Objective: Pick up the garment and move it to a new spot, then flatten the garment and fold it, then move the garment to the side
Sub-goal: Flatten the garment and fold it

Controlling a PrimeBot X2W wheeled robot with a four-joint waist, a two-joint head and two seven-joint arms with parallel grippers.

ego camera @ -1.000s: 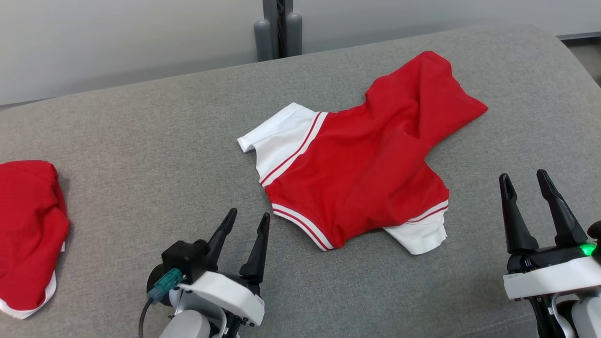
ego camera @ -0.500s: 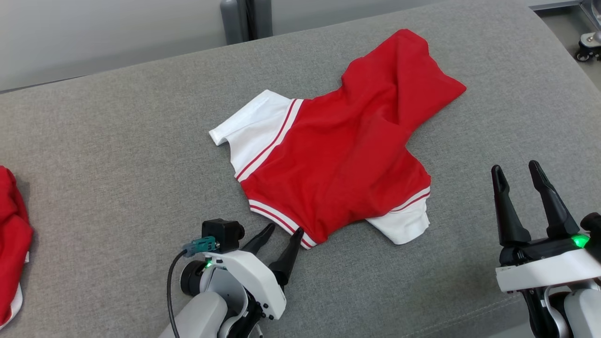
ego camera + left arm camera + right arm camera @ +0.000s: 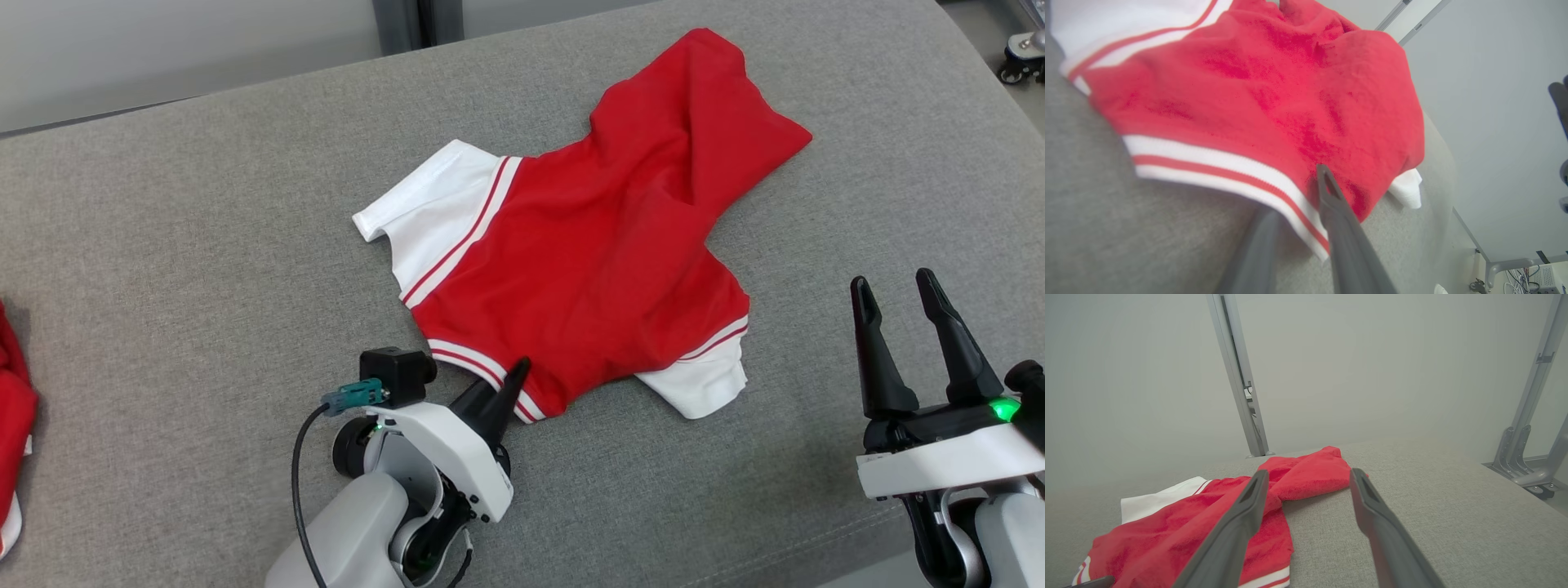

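our left gripper [image 3: 506,377] straddles the near striped hem [image 3: 1220,171] of the garment [image 3: 604,245], one finger above, one below, bite uncertain; the cloth runs away up-right, our spread right gripper [image 3: 891,279] farther off.

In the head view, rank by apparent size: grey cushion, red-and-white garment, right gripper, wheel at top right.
1. grey cushion
2. red-and-white garment
3. right gripper, enlarged by nearness to the camera
4. wheel

Garment [image 3: 604,269] red, white striped trim; couch [image 3: 204,245] grey
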